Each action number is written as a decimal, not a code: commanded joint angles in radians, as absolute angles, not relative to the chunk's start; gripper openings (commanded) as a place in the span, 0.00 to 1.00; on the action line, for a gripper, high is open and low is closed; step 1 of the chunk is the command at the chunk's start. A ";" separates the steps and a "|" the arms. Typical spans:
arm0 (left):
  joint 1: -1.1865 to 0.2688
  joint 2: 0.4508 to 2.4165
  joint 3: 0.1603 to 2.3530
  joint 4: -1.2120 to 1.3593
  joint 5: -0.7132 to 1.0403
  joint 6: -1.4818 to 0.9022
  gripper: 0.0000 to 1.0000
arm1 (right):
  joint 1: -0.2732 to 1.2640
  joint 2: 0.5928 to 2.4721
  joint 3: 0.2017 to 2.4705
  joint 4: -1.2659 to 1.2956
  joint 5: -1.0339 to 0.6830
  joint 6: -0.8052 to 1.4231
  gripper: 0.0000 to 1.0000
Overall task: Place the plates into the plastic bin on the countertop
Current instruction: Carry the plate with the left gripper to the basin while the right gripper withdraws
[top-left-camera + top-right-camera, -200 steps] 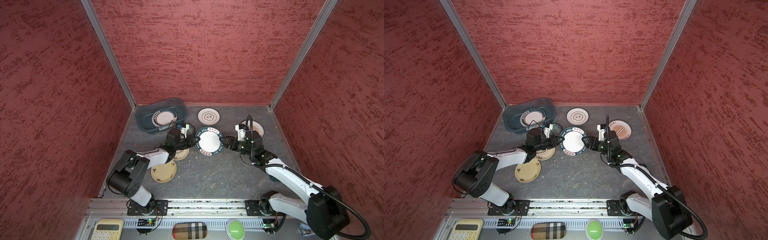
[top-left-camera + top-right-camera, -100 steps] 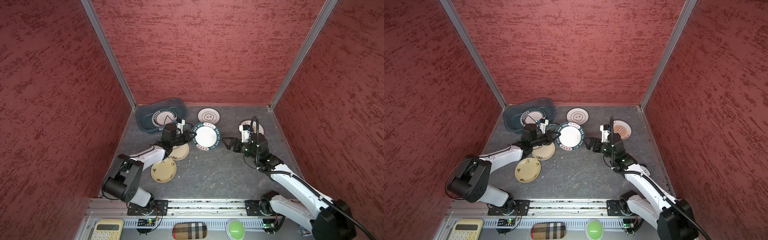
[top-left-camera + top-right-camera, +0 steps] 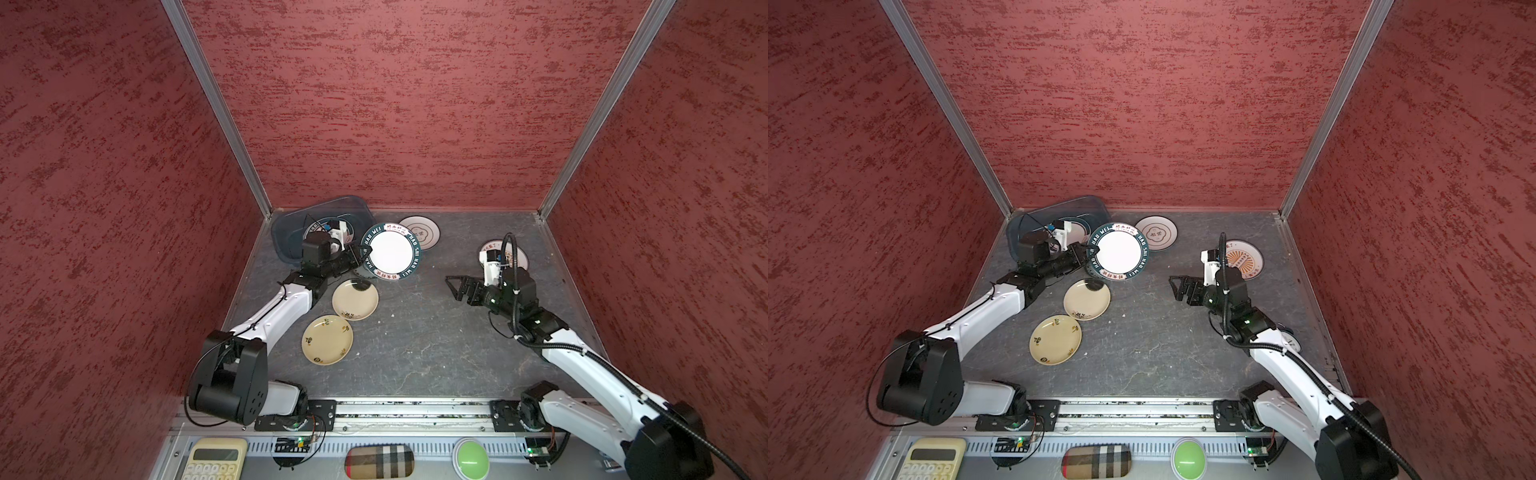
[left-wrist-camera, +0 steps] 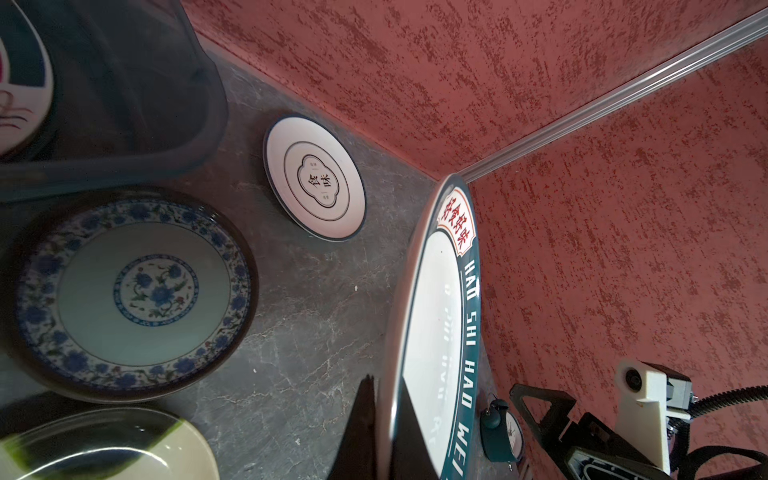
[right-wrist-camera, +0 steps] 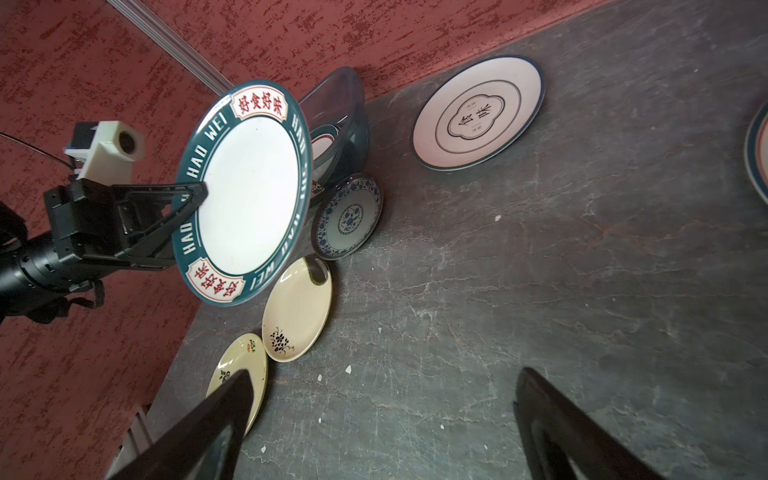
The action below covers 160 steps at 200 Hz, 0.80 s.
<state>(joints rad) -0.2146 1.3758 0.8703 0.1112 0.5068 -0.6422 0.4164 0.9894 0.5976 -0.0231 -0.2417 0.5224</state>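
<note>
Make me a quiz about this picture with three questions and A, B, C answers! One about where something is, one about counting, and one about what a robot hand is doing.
1. Where on the countertop does the plastic bin stand?
A. back left corner
B. front right corner
C. the middle

2. How many cream-yellow plates lie on the countertop?
A. one
B. two
C. five

3. What is the left gripper doing?
A. wide open and empty
B. shut on the teal-rimmed plate
C. resting flat on the countertop

Answers:
1 A: in both top views the bin sits against the back wall, at the left.
2 B: two show, lying flat, in both top views.
3 B: it pinches the plate's rim and holds the plate tilted above the countertop.
</note>
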 commanded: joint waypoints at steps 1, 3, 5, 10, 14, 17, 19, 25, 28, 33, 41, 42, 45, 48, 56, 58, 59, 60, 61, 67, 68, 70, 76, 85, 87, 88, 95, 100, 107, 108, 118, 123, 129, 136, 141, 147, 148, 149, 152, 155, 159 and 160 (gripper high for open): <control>-0.194 1.354 0.931 0.050 0.454 -0.544 0.00 | 0.422 0.987 0.563 0.024 -0.194 0.502 0.99; -0.192 1.355 0.936 0.042 0.449 -0.536 0.00 | 0.422 0.986 0.561 0.027 -0.193 0.500 0.99; -0.190 1.357 0.944 0.035 0.445 -0.531 0.00 | 0.422 0.985 0.558 0.031 -0.192 0.501 0.99; -0.181 1.362 0.960 0.021 0.438 -0.515 0.00 | 0.422 0.984 0.552 0.037 -0.189 0.499 0.99; -0.175 1.365 0.973 0.016 0.437 -0.507 0.00 | 0.422 0.983 0.549 0.041 -0.190 0.500 0.99; -0.170 1.367 0.981 0.013 0.436 -0.504 0.00 | 0.421 0.983 0.547 0.043 -0.187 0.500 0.99; -0.165 1.369 0.986 0.011 0.436 -0.503 0.00 | 0.422 0.983 0.546 0.043 -0.187 0.500 0.99; -0.152 1.374 1.001 0.009 0.436 -0.505 0.00 | 0.422 0.981 0.543 0.046 -0.183 0.501 0.99; -0.145 1.376 1.005 0.010 0.436 -0.510 0.00 | 0.422 0.979 0.540 0.048 -0.181 0.502 0.99; -0.135 1.379 1.015 0.016 0.433 -0.520 0.00 | 0.422 0.977 0.537 0.054 -0.178 0.505 0.99; -0.119 1.382 1.023 0.036 0.427 -0.540 0.00 | 0.422 0.971 0.525 0.068 -0.173 0.507 0.99; -0.118 1.382 1.022 0.040 0.425 -0.542 0.00 | 0.422 0.970 0.523 0.070 -0.173 0.508 0.99; -0.111 1.383 1.023 0.050 0.422 -0.551 0.00 | 0.422 0.967 0.517 0.076 -0.171 0.508 0.99; -0.107 1.384 1.026 0.059 0.417 -0.560 0.00 | 0.422 0.963 0.512 0.082 -0.169 0.510 0.99; -0.093 1.392 1.029 0.083 0.410 -0.581 0.00 | 0.422 0.954 0.500 0.094 -0.161 0.515 0.99; -0.089 1.394 1.031 0.089 0.410 -0.585 0.00 | 0.422 0.952 0.498 0.096 -0.158 0.517 0.99; -0.087 1.394 1.032 0.090 0.408 -0.586 0.00 | 0.422 0.950 0.498 0.096 -0.156 0.518 0.99; -0.086 1.396 1.034 0.093 0.408 -0.587 0.00 | 0.422 0.948 0.497 0.097 -0.155 0.518 0.99; -0.083 1.397 1.035 0.095 0.408 -0.588 0.00 | 0.422 0.947 0.494 0.098 -0.153 0.518 0.99; -0.073 1.406 1.045 0.098 0.405 -0.595 0.00 | 0.422 0.939 0.487 0.101 -0.147 0.522 0.99; -0.071 1.409 1.046 0.099 0.404 -0.596 0.00 | 0.423 0.937 0.486 0.101 -0.146 0.522 0.99; -0.068 1.412 1.052 0.098 0.403 -0.597 0.00 | 0.422 0.934 0.483 0.102 -0.144 0.522 0.99; -0.059 1.424 1.067 0.088 0.396 -0.601 0.00 | 0.422 0.926 0.478 0.101 -0.139 0.522 0.99; -0.041 1.445 1.091 0.074 0.390 -0.605 0.00 | 0.422 0.914 0.469 0.100 -0.130 0.520 0.99; -0.038 1.449 1.095 0.072 0.388 -0.605 0.00 | 0.421 0.911 0.466 0.100 -0.127 0.520 0.99; -0.036 1.452 1.097 0.070 0.387 -0.605 0.00 | 0.422 0.910 0.466 0.099 -0.126 0.519 0.99; -0.023 1.466 1.111 0.066 0.378 -0.602 0.00 | 0.422 0.900 0.458 0.098 -0.119 0.517 0.99; -0.016 1.476 1.118 0.060 0.363 -0.592 0.00 | 0.422 0.895 0.452 0.098 -0.115 0.516 0.99; -0.012 1.490 1.133 0.039 0.328 -0.576 0.00 | 0.422 0.887 0.445 0.098 -0.108 0.514 0.99; -0.012 1.491 1.136 0.034 0.322 -0.574 0.00 | 0.423 0.885 0.444 0.098 -0.107 0.514 0.99; -0.008 1.515 1.161 0.001 0.270 -0.547 0.00 | 0.422 0.877 0.435 0.097 -0.095 0.512 0.99; -0.004 1.526 1.172 -0.013 0.253 -0.530 0.00 | 0.422 0.873 0.432 0.094 -0.091 0.513 0.99; 0.001 1.541 1.188 -0.032 0.237 -0.519 0.00 | 0.422 0.867 0.428 0.091 -0.086 0.514 0.99; 0.010 1.556 1.206 -0.046 0.225 -0.509 0.00 | 0.422 0.861 0.424 0.088 -0.083 0.515 0.99; 0.016 1.571 1.215 -0.049 0.220 -0.502 0.00 | 0.422 0.858 0.420 0.085 -0.082 0.517 0.99; 0.028 1.589 1.224 -0.044 0.218 -0.498 0.00 | 0.422 0.852 0.415 0.084 -0.079 0.520 0.99; 0.030 1.592 1.225 -0.044 0.217 -0.497 0.00 | 0.422 0.851 0.413 0.085 -0.078 0.522 0.99; 0.031 1.595 1.226 -0.041 0.218 -0.496 0.00 | 0.422 0.850 0.411 0.086 -0.076 0.523 0.99; 0.038 1.604 1.232 -0.037 0.218 -0.496 0.00 | 0.422 0.846 0.407 0.087 -0.075 0.525 0.99; 0.046 1.614 1.236 -0.030 0.218 -0.496 0.00 | 0.420 0.845 0.401 0.090 -0.074 0.529 0.99; 0.057 1.627 1.243 -0.023 0.220 -0.500 0.00 | 0.420 0.843 0.394 0.096 -0.071 0.534 0.99; 0.058 1.630 1.247 -0.021 0.221 -0.502 0.00 | 0.420 0.842 0.392 0.098 -0.071 0.536 0.99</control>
